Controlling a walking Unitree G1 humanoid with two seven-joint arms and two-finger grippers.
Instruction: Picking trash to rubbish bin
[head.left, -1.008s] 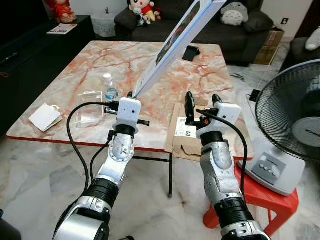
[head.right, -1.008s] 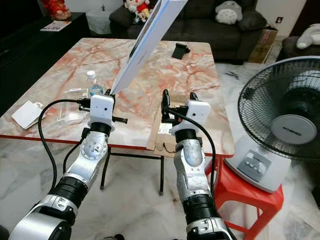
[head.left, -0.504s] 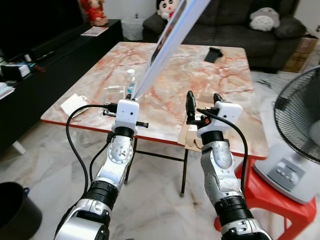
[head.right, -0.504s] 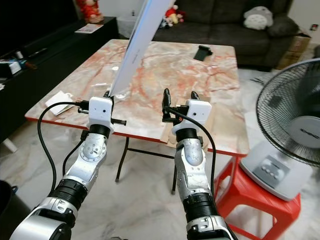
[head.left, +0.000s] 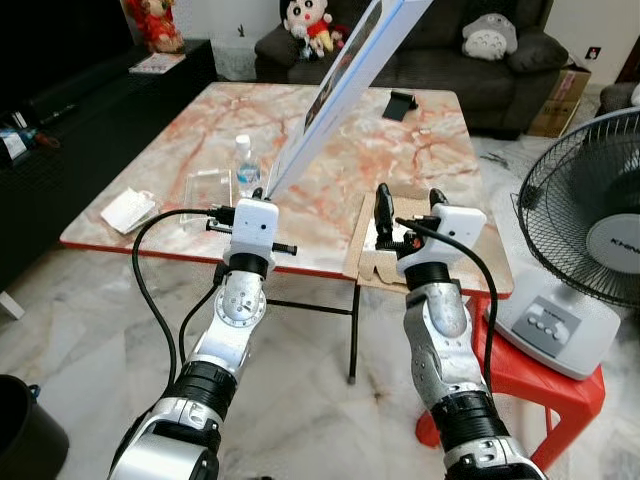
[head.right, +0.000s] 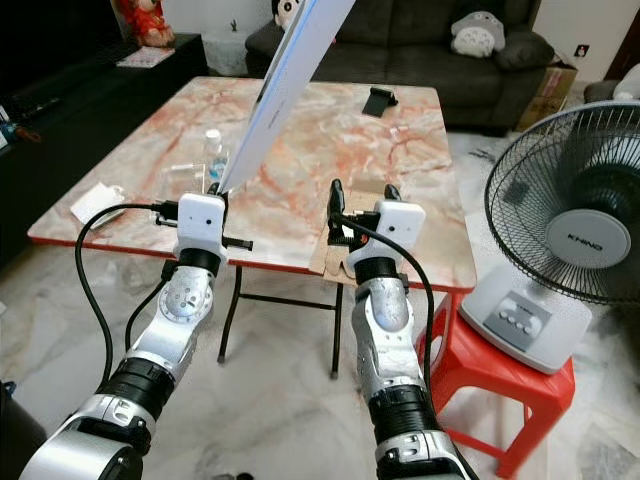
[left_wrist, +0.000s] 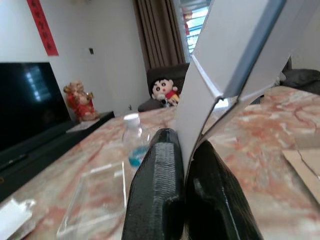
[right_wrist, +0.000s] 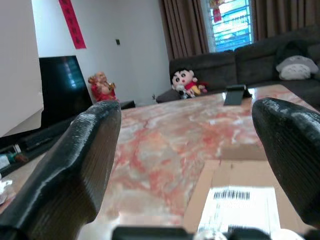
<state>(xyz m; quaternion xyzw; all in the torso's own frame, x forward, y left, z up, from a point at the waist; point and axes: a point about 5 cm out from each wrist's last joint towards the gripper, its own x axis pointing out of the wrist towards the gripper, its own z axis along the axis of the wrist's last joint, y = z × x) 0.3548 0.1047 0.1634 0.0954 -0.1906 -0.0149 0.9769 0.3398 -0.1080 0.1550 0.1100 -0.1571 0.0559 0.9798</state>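
Note:
My left gripper (head.left: 262, 190) is shut on the lower corner of a long flat white box (head.left: 345, 85), which slants up and away over the marble table (head.left: 300, 130). In the left wrist view the two black fingers (left_wrist: 165, 195) pinch the box's white edge (left_wrist: 225, 65). My right gripper (head.left: 408, 207) stands open and holds nothing, raised in front of the table edge, over a flattened cardboard box (head.left: 385, 245) with a barcode label (right_wrist: 240, 200). A black bin's rim (head.left: 25, 435) shows on the floor at the lower left.
On the table stand a small water bottle (head.left: 246, 165), a clear plastic container (head.left: 208, 188), a white paper packet (head.left: 130, 208) and a dark object (head.left: 399, 101). A fan (head.left: 585, 225) sits on a red stool (head.left: 525, 375) at right. A sofa (head.left: 440, 45) is behind.
The camera has swung back right: the table and fan sit more centrally and the bin has slid to the lower left corner. Both grippers keep their pose, the left still holding the box.

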